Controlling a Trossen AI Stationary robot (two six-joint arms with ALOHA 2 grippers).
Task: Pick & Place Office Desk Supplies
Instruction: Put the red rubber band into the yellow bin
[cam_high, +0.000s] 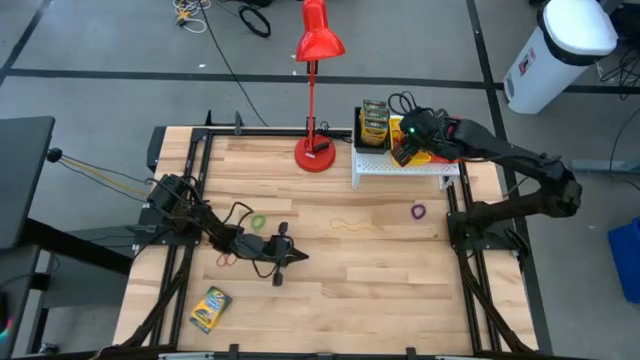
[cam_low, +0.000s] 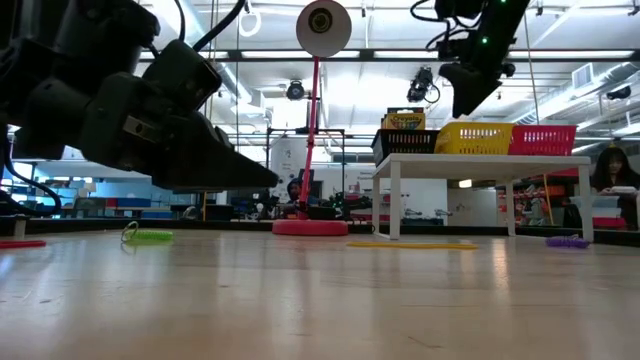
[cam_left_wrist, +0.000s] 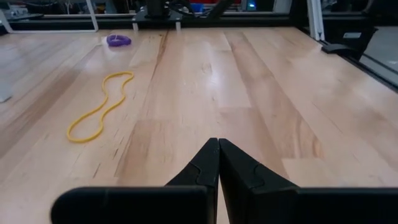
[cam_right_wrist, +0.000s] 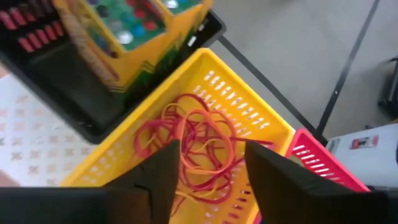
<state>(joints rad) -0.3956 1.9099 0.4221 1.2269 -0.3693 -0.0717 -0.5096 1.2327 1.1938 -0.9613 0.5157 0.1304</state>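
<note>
1. Hovering my right hand (cam_right_wrist: 205, 171), fingers apart and empty, above the yellow bin (cam_right_wrist: 261, 118) of rubber bands (cam_right_wrist: 199, 146).
2. My left hand (cam_left_wrist: 217, 165), pinched together, sits nearer the yellow band (cam_left_wrist: 99, 107) lying lengthwise ahead on the surface (cam_left_wrist: 261, 93).

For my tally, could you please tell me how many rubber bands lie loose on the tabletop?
4: green band and red band beside the left arm, tan band mid-table, purple band near the shelf. Others may be hidden.

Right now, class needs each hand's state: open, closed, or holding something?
Left hand: closed, empty, low over the table.
Right hand: open, holding nothing, above the yellow bin of rubber bands.
</note>
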